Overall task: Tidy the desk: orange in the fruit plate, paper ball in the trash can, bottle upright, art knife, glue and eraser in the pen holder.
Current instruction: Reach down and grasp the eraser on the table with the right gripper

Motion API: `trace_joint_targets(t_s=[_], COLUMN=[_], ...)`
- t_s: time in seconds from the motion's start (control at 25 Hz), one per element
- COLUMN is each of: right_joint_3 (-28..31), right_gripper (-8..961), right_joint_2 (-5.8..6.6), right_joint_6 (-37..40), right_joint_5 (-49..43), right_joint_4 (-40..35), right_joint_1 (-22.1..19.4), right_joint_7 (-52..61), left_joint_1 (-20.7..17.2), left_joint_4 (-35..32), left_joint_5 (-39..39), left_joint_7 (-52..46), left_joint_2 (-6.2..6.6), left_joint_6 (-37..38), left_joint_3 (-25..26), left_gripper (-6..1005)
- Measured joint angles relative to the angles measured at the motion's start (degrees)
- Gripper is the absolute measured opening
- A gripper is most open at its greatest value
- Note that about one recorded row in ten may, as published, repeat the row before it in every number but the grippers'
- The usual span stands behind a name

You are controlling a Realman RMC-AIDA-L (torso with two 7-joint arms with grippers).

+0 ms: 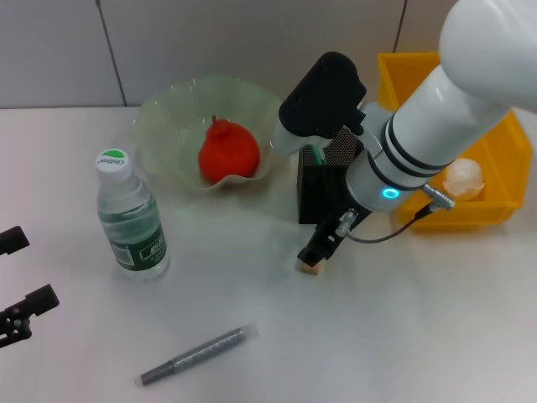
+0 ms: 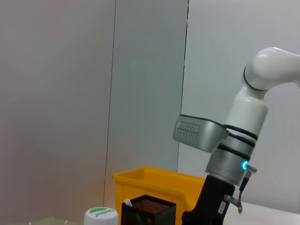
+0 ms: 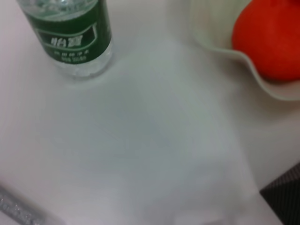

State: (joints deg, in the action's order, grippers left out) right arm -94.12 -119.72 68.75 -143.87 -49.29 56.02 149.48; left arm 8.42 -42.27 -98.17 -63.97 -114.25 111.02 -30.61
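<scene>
Three jobs look done in the head view: orange [image 1: 228, 151] in the fruit plate [image 1: 168, 113], bottle [image 1: 130, 220] upright at left, paper ball [image 1: 464, 179] in the yellow trash can [image 1: 503, 172]. Your right gripper [image 1: 314, 259] sits at centre on the small eraser [image 1: 310, 267] below the pen holder [image 1: 323, 189]; I cannot tell its grip. The art knife [image 1: 195, 354] lies at lower centre. The left gripper [image 1: 21, 285], spread, waits at the left edge.

The left wrist view shows the pen holder [image 2: 147, 211] at the bottom.

The right wrist view shows mostly desk [image 3: 154, 140]. Next, you lift the eraser into the holder.
</scene>
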Motion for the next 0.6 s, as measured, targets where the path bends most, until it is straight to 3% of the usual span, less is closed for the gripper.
trace_joint_targets(t_s=[0.6], right_joint_3=[-4.5], right_gripper=[584], right_joint_2=[-0.15], right_joint_6=[-3.9], right_joint_5=[2.9], right_joint_4=[3.3], right_joint_1=[-0.1], right_joint_7=[-1.1], left_joint_1=[-0.2], left_joint_4=[0.0], left_joint_5=[0.0], left_joint_7=[0.0], left_joint_2=[-0.04], left_joint_6=[0.0], left_joint_3=[-0.1], left_gripper=[855])
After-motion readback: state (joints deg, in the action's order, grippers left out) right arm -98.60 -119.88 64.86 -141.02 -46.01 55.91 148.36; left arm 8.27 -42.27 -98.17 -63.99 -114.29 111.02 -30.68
